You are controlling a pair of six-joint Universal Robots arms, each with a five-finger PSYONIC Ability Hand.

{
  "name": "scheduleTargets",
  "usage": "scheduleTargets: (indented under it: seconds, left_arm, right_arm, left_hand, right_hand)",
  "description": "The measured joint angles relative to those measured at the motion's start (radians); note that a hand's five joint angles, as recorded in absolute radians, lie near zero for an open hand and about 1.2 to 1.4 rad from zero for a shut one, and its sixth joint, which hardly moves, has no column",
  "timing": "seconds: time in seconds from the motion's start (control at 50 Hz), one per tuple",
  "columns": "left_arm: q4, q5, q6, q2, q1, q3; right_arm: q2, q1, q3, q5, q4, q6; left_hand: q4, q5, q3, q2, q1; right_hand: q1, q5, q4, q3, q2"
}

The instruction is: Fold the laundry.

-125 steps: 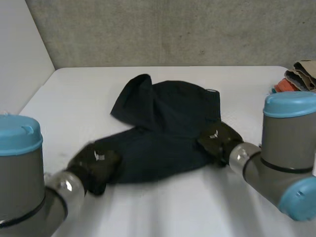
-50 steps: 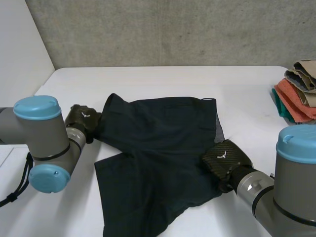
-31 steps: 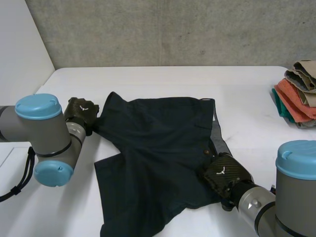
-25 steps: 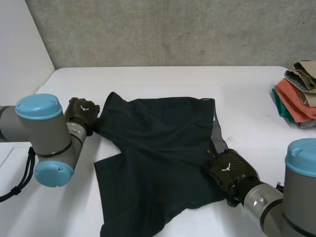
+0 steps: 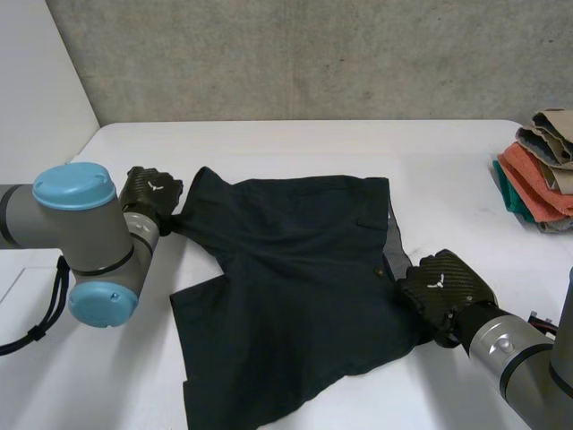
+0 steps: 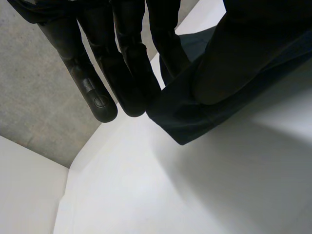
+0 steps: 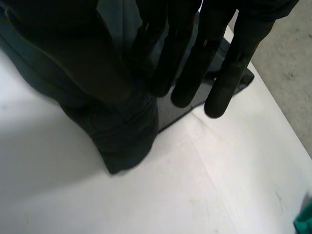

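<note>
I am pinching the dark shorts at both sides: my left hand is holding their far left corner, my right hand their right edge. Bunched moments ago, they are now lying spread on the counter, my right hand having drawn outward, so folding can begin

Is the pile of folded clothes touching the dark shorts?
No, the pile of folded clothes lies at the table's right edge, apart from the dark shorts, with bare white surface between them.
</note>
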Motion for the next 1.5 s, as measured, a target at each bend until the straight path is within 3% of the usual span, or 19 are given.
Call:
scheduleTargets:
  seconds: [0.04,0.14,0.16,0.2,0.3,0.38,0.42,0.48,0.6,0.72,0.82,1.0,1.18,1.32,1.36,1.5]
  left_arm:
    - [0.001,0.001,-0.001,-0.003,-0.004,0.006]
    - [0.001,0.000,-0.006,0.003,-0.017,0.003]
    - [0.000,-0.002,-0.009,0.015,-0.023,-0.003]
    - [-0.004,-0.004,-0.017,0.044,-0.029,-0.019]
    - [-0.018,-0.006,-0.054,0.183,-0.037,-0.104]
    - [-0.042,-0.004,-0.104,0.334,-0.045,-0.209]
    - [-0.063,-0.002,-0.136,0.407,-0.057,-0.263]
    - [-0.109,-0.001,-0.190,0.504,-0.089,-0.337]
    - [-0.264,-0.001,-0.307,0.640,-0.195,-0.442]
    - [-0.419,-0.005,-0.415,0.681,-0.321,-0.497]
    - [-0.457,-0.002,-0.456,0.672,-0.398,-0.535]
    - [-0.399,0.001,-0.453,0.608,-0.455,-0.580]
    - [-0.320,-0.005,-0.448,0.556,-0.494,-0.600]
    - [-0.307,-0.009,-0.447,0.533,-0.498,-0.609]
    - [-0.305,-0.012,-0.447,0.528,-0.497,-0.613]
    - [-0.292,-0.021,-0.434,0.514,-0.496,-0.623]
  right_arm:
    - [-0.002,0.001,0.006,-0.019,-0.010,0.003]
    - [0.008,0.003,0.007,-0.057,-0.029,0.010]
    - [0.014,0.004,0.002,-0.065,-0.034,0.014]
    - [0.024,0.004,-0.008,-0.073,-0.037,0.024]
    - [0.037,0.006,-0.045,-0.077,-0.036,0.078]
    - [0.038,0.006,-0.073,-0.073,-0.030,0.132]
    - [0.038,0.005,-0.083,-0.071,-0.027,0.157]
    - [0.037,-0.002,-0.095,-0.069,-0.024,0.188]
    - [0.013,-0.055,-0.111,-0.074,0.010,0.210]
    - [-0.023,-0.114,-0.120,-0.095,0.111,0.180]
    - [-0.037,-0.178,-0.092,-0.152,0.223,0.075]
    - [-0.004,-0.208,-0.023,-0.220,0.171,0.013]
    - [0.061,-0.206,0.019,-0.227,0.045,0.017]
    - [0.091,-0.204,0.031,-0.225,-0.010,0.019]
    - [0.103,-0.202,0.031,-0.224,-0.028,0.020]
    - [0.122,-0.195,0.029,-0.221,-0.065,0.024]
  left_hand:
    - [0.000,0.000,0.000,0.000,0.000]
    - [-0.130,-0.091,-0.141,-0.143,-0.087]
    - [-0.367,-0.327,-0.358,-0.365,-0.345]
    - [-0.671,-0.633,-0.657,-0.680,-0.658]
    - [-0.864,-0.833,-0.851,-0.855,-0.769]
    - [-0.867,-0.838,-0.856,-0.858,-0.769]
    - [-0.867,-0.838,-0.856,-0.858,-0.769]
    - [-0.866,-0.835,-0.855,-0.857,-0.769]
    - [-0.846,-0.804,-0.836,-0.838,-0.759]
    - [-0.750,-0.708,-0.746,-0.751,-0.681]
    - [-0.721,-0.680,-0.724,-0.729,-0.659]
    - [-0.721,-0.680,-0.724,-0.729,-0.659]
    - [-0.721,-0.680,-0.724,-0.723,-0.659]
    - [-0.721,-0.680,-0.720,-0.722,-0.659]
    - [-0.720,-0.680,-0.716,-0.721,-0.659]
    - [-0.716,-0.678,-0.716,-0.719,-0.659]
  right_hand:
    - [0.088,0.111,0.114,0.111,0.124]
    - [0.170,0.128,0.138,0.127,0.129]
    - [0.197,0.129,0.138,0.127,0.129]
    - [0.217,0.128,0.138,0.127,0.129]
    - [0.218,0.129,0.138,0.127,0.129]
    - [0.217,0.124,0.134,0.123,0.124]
    - [0.116,-0.042,-0.042,-0.045,-0.036]
    - [-0.244,-0.410,-0.397,-0.400,-0.404]
    - [-0.363,-0.576,-0.548,-0.545,-0.534]
    - [-0.363,-0.575,-0.548,-0.545,-0.534]
    - [-0.363,-0.559,-0.548,-0.545,-0.534]
    - [-0.363,-0.555,-0.548,-0.545,-0.534]
    - [-0.359,-0.515,-0.525,-0.528,-0.526]
    - [-0.073,-0.239,-0.239,-0.226,-0.212]
    - [0.150,0.034,0.046,0.046,0.067]
    - [0.190,0.122,0.138,0.126,0.125]
